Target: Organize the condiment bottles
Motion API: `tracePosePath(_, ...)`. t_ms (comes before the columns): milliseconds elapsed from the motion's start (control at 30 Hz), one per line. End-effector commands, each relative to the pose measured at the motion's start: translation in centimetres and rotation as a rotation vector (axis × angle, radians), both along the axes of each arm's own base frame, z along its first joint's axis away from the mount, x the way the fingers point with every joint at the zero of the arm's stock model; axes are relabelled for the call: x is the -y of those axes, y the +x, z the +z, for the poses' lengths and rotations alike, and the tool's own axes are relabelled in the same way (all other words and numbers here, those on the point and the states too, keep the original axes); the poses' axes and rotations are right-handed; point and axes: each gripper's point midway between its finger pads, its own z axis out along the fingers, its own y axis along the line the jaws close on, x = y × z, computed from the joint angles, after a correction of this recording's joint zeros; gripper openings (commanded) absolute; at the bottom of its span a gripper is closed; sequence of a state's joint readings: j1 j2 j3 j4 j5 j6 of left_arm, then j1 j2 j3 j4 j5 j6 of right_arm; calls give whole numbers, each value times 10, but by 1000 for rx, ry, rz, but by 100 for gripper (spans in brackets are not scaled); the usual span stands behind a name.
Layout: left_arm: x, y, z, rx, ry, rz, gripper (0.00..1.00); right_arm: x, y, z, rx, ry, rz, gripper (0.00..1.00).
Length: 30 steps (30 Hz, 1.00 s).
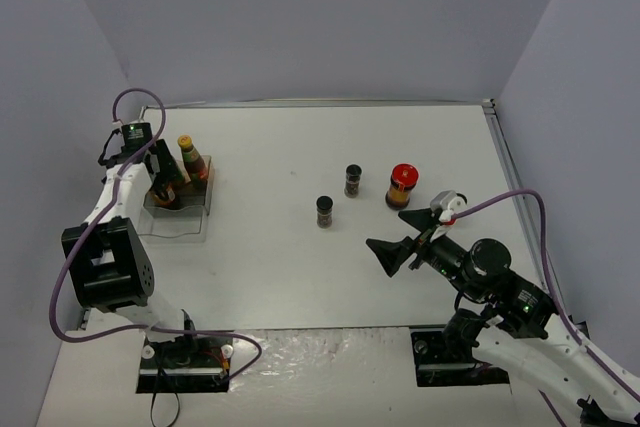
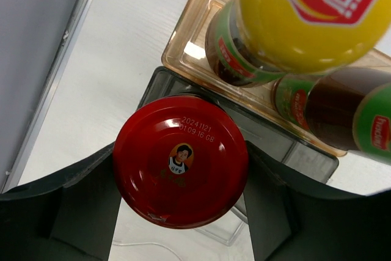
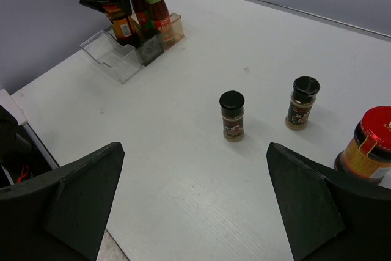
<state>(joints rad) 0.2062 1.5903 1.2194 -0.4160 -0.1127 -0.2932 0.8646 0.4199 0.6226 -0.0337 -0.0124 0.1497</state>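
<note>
The left gripper (image 1: 164,185) is partly closed, clamped on either side of a red-lidded jar (image 2: 180,160). It holds the jar upright, lid up and long axis vertical, over the clear rack (image 3: 113,59) at the far left. Just beside it, two tall sauce bottles (image 3: 156,5) stand upright in the rack, yellow caps up. The right gripper (image 3: 195,203) hangs wide open and empty at the near right. Ahead of it, two black-capped spice jars (image 3: 232,116) and a second red-lidded jar (image 3: 369,145) stand upright on the table (image 1: 300,277), well apart from the rack.

The white table (image 1: 300,287) carries a clear rack (image 1: 186,220), two black-capped spice jars (image 1: 325,211) (image 1: 353,180) and a red-lidded jar (image 1: 402,185).
</note>
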Motion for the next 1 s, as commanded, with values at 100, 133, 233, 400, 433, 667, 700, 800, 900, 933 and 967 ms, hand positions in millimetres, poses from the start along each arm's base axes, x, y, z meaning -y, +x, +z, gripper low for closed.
tracePosePath(100, -16, 31, 45, 187, 69, 39, 34, -5, 7, 14, 33, 48, -13, 100)
tracePosePath(133, -16, 30, 43, 181, 69, 41, 40, -5, 8, 14, 27, 51, -21, 100)
tracePosePath(233, -15, 28, 41, 168, 61, 44, 59, -2, 16, 15, 9, 54, -71, 100)
tracePosePath(400, -11, 22, 43, 159, 36, 55, 87, 5, 33, 16, -30, 55, -185, 100)
tracePosePath(433, -10, 20, 45, 162, 34, 58, 91, 8, 38, 16, -41, 55, -218, 100)
tracePosePath(667, -4, -1, 76, 189, 22, 66, 97, 22, 73, 11, -104, -13, -447, 100)
tracePosePath(700, -2, -7, 82, 191, 17, 67, 97, 25, 79, 8, -110, -34, -493, 100)
tracePosePath(800, 7, -24, 97, 210, -10, 61, 97, 30, 97, 4, -124, -88, -580, 100)
tracePosePath(900, 21, -35, 108, 255, -48, 27, 97, 34, 117, -4, -159, -120, -635, 100)
tracePosePath(933, 29, -42, 115, 286, -63, 3, 97, 40, 129, -4, -184, -110, -652, 100)
tracePosePath(967, 41, -45, 119, 301, -66, -34, 97, 42, 140, -13, -214, -123, -662, 100)
